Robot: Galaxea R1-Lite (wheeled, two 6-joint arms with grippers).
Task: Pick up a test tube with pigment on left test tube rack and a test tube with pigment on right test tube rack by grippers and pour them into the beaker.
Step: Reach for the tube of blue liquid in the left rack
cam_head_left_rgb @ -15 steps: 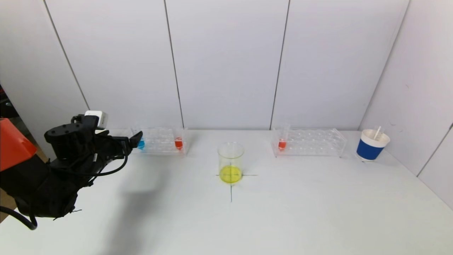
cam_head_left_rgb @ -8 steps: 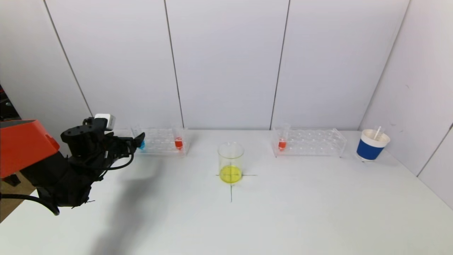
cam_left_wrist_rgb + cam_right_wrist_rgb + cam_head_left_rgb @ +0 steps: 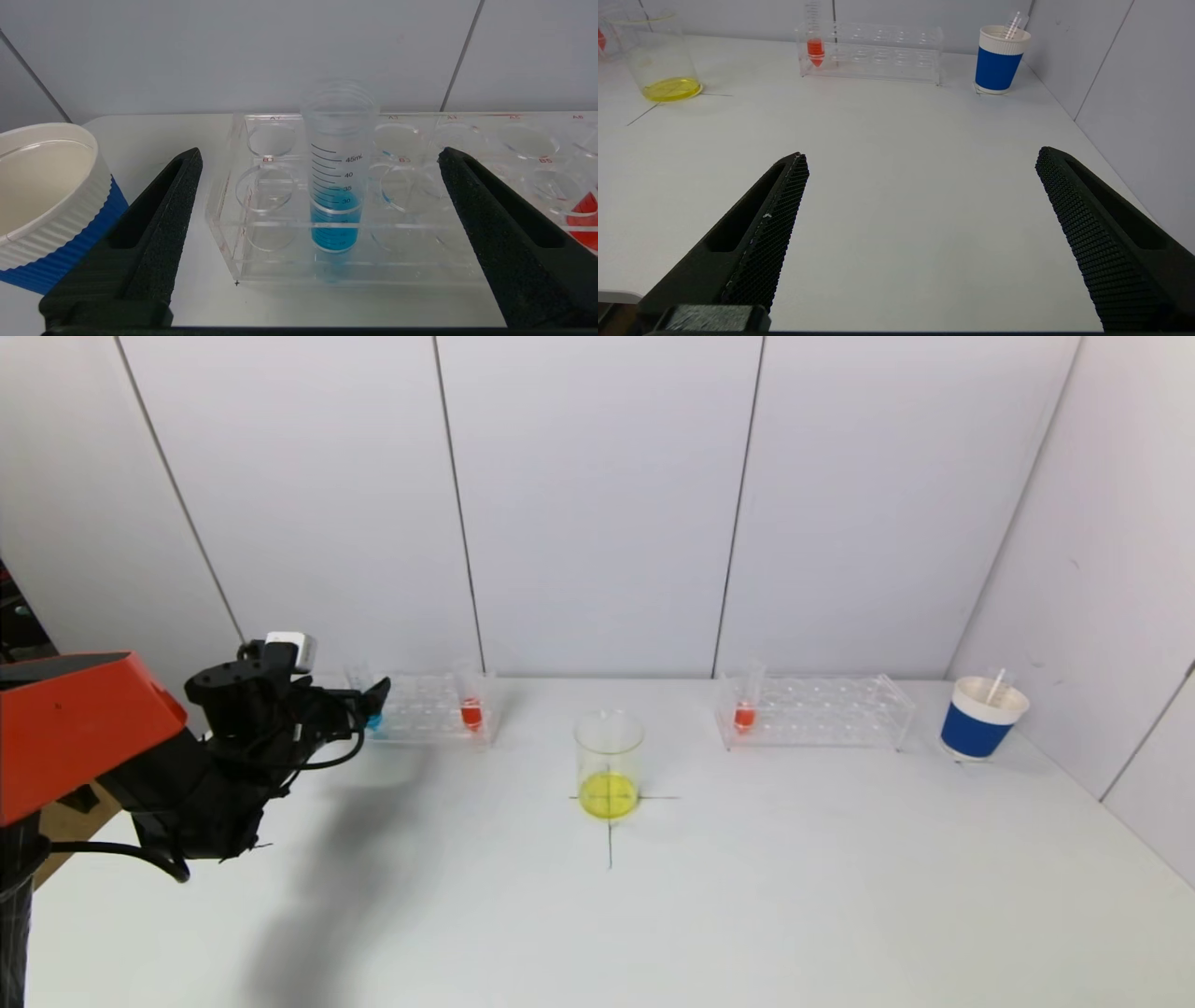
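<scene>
The left clear rack (image 3: 425,709) holds a tube of blue pigment (image 3: 374,719) at its left end and a tube of red pigment (image 3: 471,713) at its right end. My left gripper (image 3: 373,695) is open just in front of the blue tube (image 3: 337,186), which stands between the spread jaws without touching them. The right rack (image 3: 822,712) holds one tube of red pigment (image 3: 744,714), also in the right wrist view (image 3: 815,46). The beaker (image 3: 609,763) with yellow liquid stands on a cross mark at the centre. My right gripper (image 3: 920,161) is open, well above the table, out of the head view.
A blue and white paper cup (image 3: 983,718) with an empty tube stands at the far right. Another blue and white cup (image 3: 42,200) stands just left of the left rack. White walls close the back and right side.
My left arm has moved forward and to the right, bringing the open gripper up to the blue tube at the left rack's end. Nothing else has moved.
</scene>
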